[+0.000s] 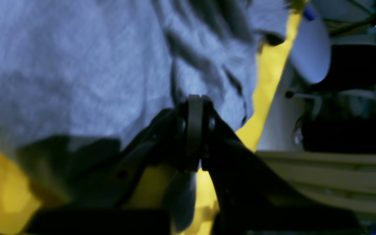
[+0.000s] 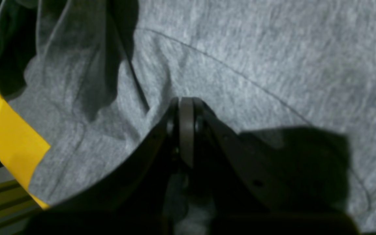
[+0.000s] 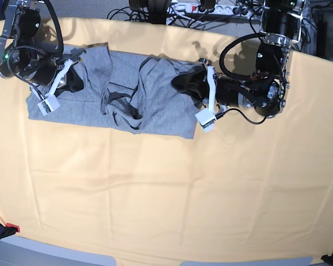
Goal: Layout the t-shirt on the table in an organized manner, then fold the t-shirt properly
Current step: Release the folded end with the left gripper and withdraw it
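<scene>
Left gripper (image 1: 195, 101) has its jaws pressed together at the tips, with grey cloth lying well below them; whether any fabric is actually caught between them I can't tell. Right gripper (image 2: 185, 101) looks the same: jaws together, tips raised above the table, pinch not confirmable from the wrist view.

Hard to read:
- Left wrist view is blurred and blue-tinted; the background clutter on its right side is not identifiable.
- Both wrist views lose their lower third to the dark gripper bodies and their shadows.
- In the base view both sets of fingertips show past the arms' black housings and white camera mounts.
- No lettering is visible on the shirt; the side showing is plain grey.
- The table (image 3: 166, 188) is cut off at the left and right frame edges, and cables and a power strip (image 3: 202, 8) run behind its far edge.

Materials and shapes:
- T-shirt is heather-grey knit with a visible fleck, lying stretched sideways across the far part of the table between the two arms. It is flat at the left end, with deep folds and dark pockets in the middle and a rumpled heap at the right end.
- A thin curved seam crosses the cloth in the right wrist view.
- Table cover is pale yellow-orange cloth, lightly creased.
- Grippers are matte black and taper to their tips.
</scene>
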